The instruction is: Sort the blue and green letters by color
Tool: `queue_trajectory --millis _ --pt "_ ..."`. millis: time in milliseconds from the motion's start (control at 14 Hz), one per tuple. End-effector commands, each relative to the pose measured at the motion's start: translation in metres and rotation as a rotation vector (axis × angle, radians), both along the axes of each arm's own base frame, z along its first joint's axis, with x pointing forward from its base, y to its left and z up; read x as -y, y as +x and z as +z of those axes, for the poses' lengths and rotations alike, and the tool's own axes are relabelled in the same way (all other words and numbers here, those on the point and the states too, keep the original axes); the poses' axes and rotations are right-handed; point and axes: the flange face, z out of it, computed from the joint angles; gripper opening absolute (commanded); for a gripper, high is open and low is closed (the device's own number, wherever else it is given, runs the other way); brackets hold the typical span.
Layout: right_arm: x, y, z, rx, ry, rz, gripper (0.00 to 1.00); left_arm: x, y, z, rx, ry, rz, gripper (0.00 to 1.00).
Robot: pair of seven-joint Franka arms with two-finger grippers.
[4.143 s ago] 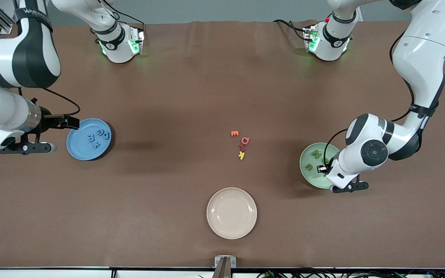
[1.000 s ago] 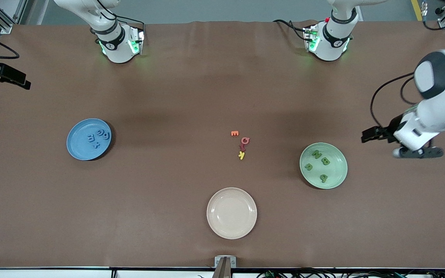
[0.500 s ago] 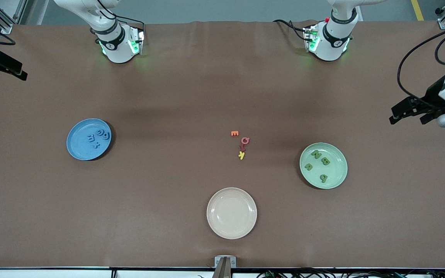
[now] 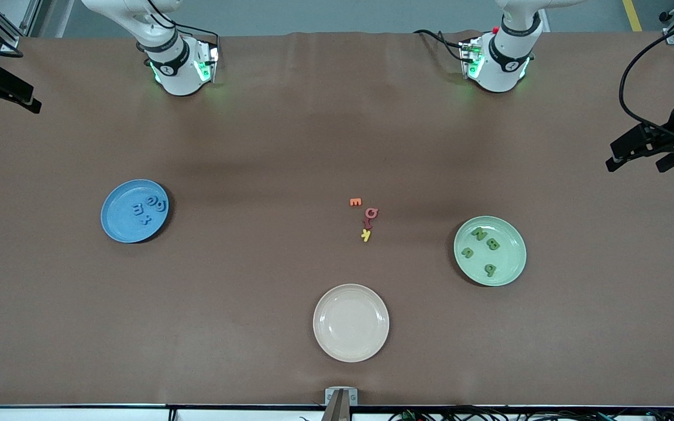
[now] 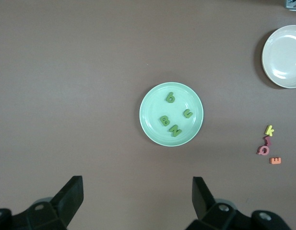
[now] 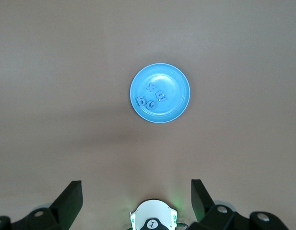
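Note:
Several blue letters [image 4: 148,209] lie in the blue plate [image 4: 117,225], toward the right arm's end of the table; the right wrist view shows these blue letters [image 6: 152,97] in that blue plate [image 6: 174,81]. Several green letters [image 4: 483,248] lie in the green plate [image 4: 512,260] toward the left arm's end, and the left wrist view shows the green letters [image 5: 172,116] in the green plate [image 5: 195,98]. My left gripper [image 4: 635,164] [image 5: 137,184] hangs open and empty, high over the table's edge. My right gripper [image 4: 9,102] [image 6: 136,184] is open and empty over its own end.
Small orange, red and yellow letters [image 4: 364,217] lie loose mid-table. A cream plate [image 4: 351,323] with nothing in it sits nearest the front camera. The right arm's base [image 6: 152,218] shows between that gripper's fingers.
My left gripper has pulled away from the green plate, out toward its end of the table and toward the bases. My right gripper has pulled away from the blue plate, out toward its own end and toward the bases. One more green letter has come to lie in the green plate; the other letters and the plates stayed put.

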Motion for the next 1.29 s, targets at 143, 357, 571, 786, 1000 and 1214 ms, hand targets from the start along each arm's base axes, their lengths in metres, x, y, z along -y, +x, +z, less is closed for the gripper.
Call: queue_trajectory --millis 143,357,571,786,1000,1214 --pt "0.002 -0.004 -0.005 0.009 0.004 -0.004 1.00 -0.011 -0.009 0.037 0.043 0.004 0.005 1.00" --pt "-0.001 0.001 -0.005 0.039 0.001 0.003 1.00 0.003 -0.001 0.046 0.067 0.101 -0.030 1.00" --pt "-0.001 0.005 -0.007 0.064 0.001 0.018 1.00 0.003 0.008 0.054 0.088 0.083 -0.024 1.00" --pt "0.000 0.005 -0.008 0.066 0.001 0.018 1.00 0.001 0.021 0.043 0.072 0.036 -0.010 1.00" --pt "-0.005 0.007 -0.012 0.067 0.002 0.029 1.00 -0.001 0.026 0.047 0.084 0.036 -0.006 1.00" --pt "0.000 0.009 -0.016 0.073 0.012 0.081 1.00 -0.010 0.026 0.044 0.075 0.036 0.006 1.00"
